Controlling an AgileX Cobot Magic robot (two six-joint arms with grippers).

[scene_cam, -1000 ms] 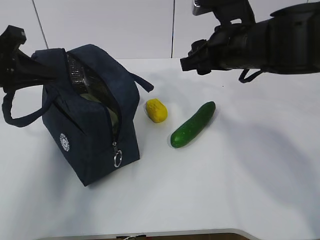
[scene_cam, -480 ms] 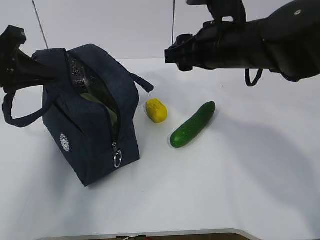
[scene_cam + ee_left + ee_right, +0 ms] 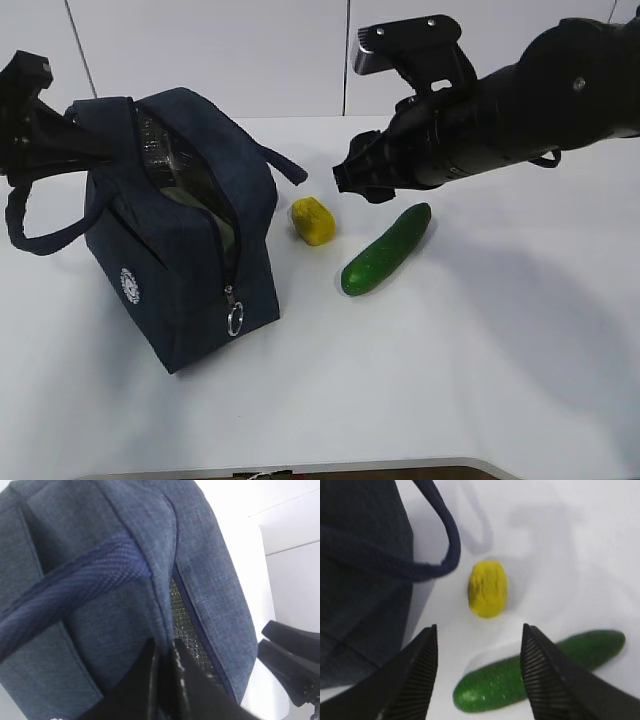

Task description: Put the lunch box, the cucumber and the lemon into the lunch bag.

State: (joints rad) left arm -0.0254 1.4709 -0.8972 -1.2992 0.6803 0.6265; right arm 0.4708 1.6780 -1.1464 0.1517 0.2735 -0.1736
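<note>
Boxy dark navy fabric lunch bag (image 3: 185, 230) stands on the white surface (image 3: 450, 380), zip open at top, silver lining showing w/ the pale sage-green lid of the lunch box (image 3: 188, 196) visible inside. Left claw (image 3: 167, 680) is pinched shut on the bag's top edge by the zip, holding the mouth open; same spot as a sec ago. Small yellow oval lemon (image 3: 313, 221) lies just right of the bag, not touching; long dark green glossy cucumber (image 3: 386, 249) lies near it, further right, at a slant. Neither has moved. Main change: right arm has swung left & dropped a little, still well above the produce. Right claw (image 3: 479, 670) now hangs open, nothing in it, above the gap btwn lemon and cucumber's near end; wrist view shows both framed btwn its fingers (image 3: 420, 665).
</note>
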